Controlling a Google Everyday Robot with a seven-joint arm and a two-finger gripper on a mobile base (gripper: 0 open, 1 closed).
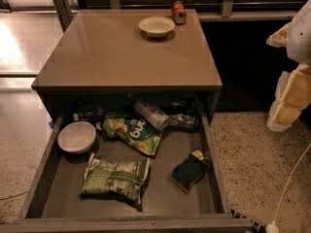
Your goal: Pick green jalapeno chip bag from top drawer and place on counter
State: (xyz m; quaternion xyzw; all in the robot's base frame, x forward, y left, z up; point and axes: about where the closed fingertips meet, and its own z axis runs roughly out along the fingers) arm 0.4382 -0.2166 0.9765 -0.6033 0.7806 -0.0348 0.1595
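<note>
The green jalapeno chip bag is a crinkled dark olive bag with a whitish band. It lies flat at the front left of the open top drawer. The tan counter is above the drawer. My gripper is at the far right edge of the view. It shows as white and yellowish arm parts, out to the right of the cabinet at about counter height. It is well away from the bag and holds nothing that I can see.
In the drawer are a white bowl at the left, a brighter green bag with white letters, a clear bottle, a dark can and a dark sponge. On the counter stand a white bowl and an orange can.
</note>
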